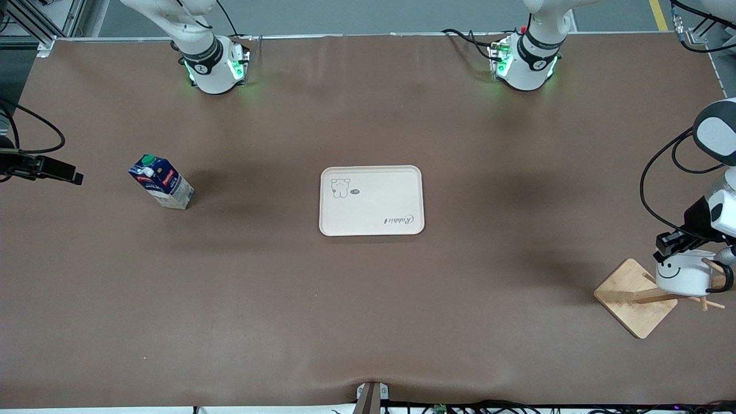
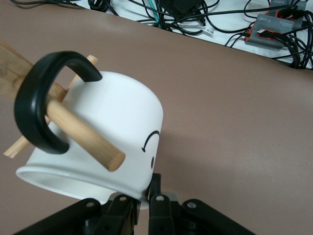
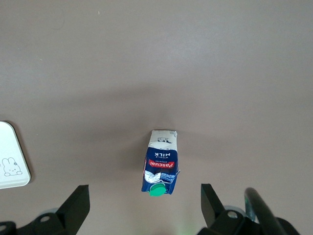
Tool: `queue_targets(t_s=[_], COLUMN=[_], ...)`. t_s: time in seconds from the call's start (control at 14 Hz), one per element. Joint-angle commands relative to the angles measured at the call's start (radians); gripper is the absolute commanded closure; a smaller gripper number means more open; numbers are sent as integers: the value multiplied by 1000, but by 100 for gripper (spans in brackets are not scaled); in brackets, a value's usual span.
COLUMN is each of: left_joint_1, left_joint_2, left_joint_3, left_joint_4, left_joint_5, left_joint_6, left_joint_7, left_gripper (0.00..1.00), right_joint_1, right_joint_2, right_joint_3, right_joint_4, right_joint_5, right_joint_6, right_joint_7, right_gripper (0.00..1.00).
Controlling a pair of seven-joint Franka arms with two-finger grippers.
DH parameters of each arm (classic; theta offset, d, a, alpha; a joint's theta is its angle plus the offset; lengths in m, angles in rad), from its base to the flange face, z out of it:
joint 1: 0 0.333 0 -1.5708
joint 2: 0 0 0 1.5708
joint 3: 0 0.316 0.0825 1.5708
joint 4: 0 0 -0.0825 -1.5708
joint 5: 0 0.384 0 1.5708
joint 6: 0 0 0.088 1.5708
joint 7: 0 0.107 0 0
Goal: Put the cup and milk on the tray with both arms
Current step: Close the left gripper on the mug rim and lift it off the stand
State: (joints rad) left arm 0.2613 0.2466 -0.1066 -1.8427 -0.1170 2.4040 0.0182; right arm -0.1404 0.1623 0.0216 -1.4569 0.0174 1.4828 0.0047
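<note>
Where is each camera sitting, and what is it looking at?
Front view: high across the table, facing both arms' bases; tray mid-table, left gripper at the rack.
Left wrist view: on the left arm, looking at the cup on a rack peg; its fingers pinch the rim.
Right wrist view: on the right arm, looking down at the milk; right gripper open.
Shared: front and right wrist both show milk and tray.

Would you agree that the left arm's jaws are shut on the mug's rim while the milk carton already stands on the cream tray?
Not quite: the front view shows the milk carton on the table toward the right arm's end, off the tray. The left gripper does grip the mug rim.
</note>
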Motion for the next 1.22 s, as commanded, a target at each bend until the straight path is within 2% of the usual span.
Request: queue_targets(t_s=[0.0,0.29,0.43,0.57,1.15], left_joint_1=[9,9,7,9,-45], left_joint_2=[-1,-9,-9,-10,-9], left_joint_3=[-18,-48,-64,-79,-96], left_joint_4=[0,17,42,55,233], left_joint_5=[-10,8,78,86,103], left_joint_6=[-43,-141,-198,-245,-564], left_joint_7=[9,5,3,0,-11], left_gripper=[100,100,100,100,100], right_joint_1=[-4,-4,-4,-4,-10], right_joint_2=[-9,-9,-9,-9,-7], right_joint_3=[1,1,1,1,0], right_joint_4=[-6,-6,-6,-6,-5], right_joint_5=[-1,-1,-1,-1,-1], right_joint_6=[-1,-1,-2,-1,-1], right_joint_7=[1,1,1,5,9], right_gripper=[0,0,0,0,0])
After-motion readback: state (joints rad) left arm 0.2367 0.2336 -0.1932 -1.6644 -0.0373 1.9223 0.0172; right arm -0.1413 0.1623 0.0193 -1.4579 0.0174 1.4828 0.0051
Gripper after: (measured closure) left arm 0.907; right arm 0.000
